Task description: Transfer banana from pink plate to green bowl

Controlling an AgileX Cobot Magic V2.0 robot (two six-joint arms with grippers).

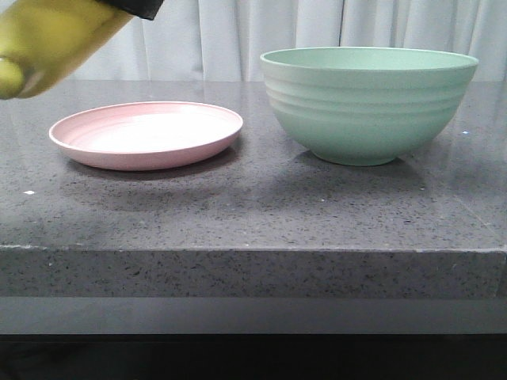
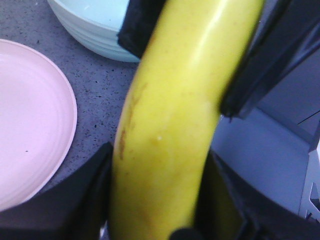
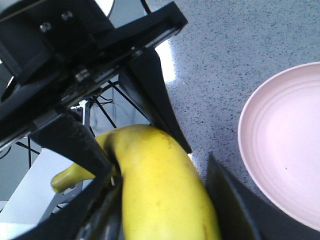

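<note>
The yellow banana (image 1: 55, 36) hangs in the air at the far left, above and left of the empty pink plate (image 1: 150, 158). In the left wrist view my left gripper (image 2: 155, 200) is shut on the banana (image 2: 170, 125), a finger pressed to each side. My right gripper (image 3: 165, 210) also closes round the banana (image 3: 160, 180). Each wrist view shows the other arm's black fingers (image 2: 137, 30) (image 3: 75, 145) clamped on the same fruit. The green bowl (image 1: 364, 103) stands empty to the right of the plate.
Everything rests on a dark speckled stone counter (image 1: 253, 214) whose front edge faces the camera. A pale curtain (image 1: 238, 32) hangs behind. The plate (image 2: 30, 125) and the bowl (image 2: 95, 35) lie below the held fruit. A black finger tip (image 1: 141, 6) shows above the banana.
</note>
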